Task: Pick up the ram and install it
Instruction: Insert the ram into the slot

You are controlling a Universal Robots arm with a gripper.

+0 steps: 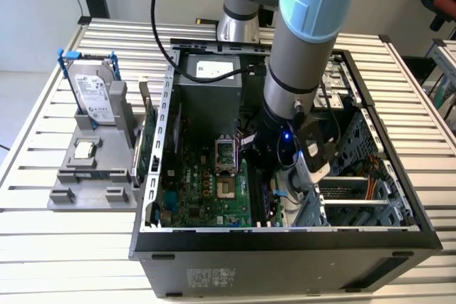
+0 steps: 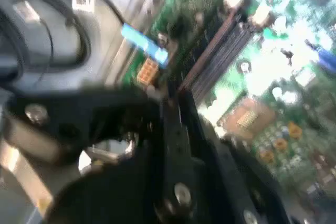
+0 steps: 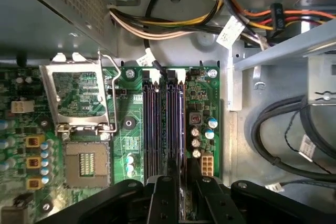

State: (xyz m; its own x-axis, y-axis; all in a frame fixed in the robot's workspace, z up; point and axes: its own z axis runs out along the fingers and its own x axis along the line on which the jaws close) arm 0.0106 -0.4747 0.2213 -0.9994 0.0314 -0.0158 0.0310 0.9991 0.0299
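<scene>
My gripper (image 1: 274,179) is down inside the open computer case (image 1: 285,236), over the motherboard's memory slots (image 1: 261,198). In the first wrist view its two black fingers (image 3: 163,200) stand close together around a thin dark strip seen edge-on, the ram (image 3: 184,198). The strip lines up with the long dark memory slots (image 3: 164,124) just beyond it. In the second wrist view the ram's narrow edge (image 2: 173,124) runs between the fingers, pointing toward the slots (image 2: 220,56). I cannot tell whether the ram touches a slot.
Beside the slots sit the open processor socket (image 3: 86,163) and its lifted metal frame (image 3: 79,95). Cable bundles (image 3: 173,24) and the drive cage (image 1: 356,169) crowd the other side. Outside the case, a grey holder (image 1: 92,183) carries a hard drive (image 1: 96,90) and an expansion card (image 1: 147,140).
</scene>
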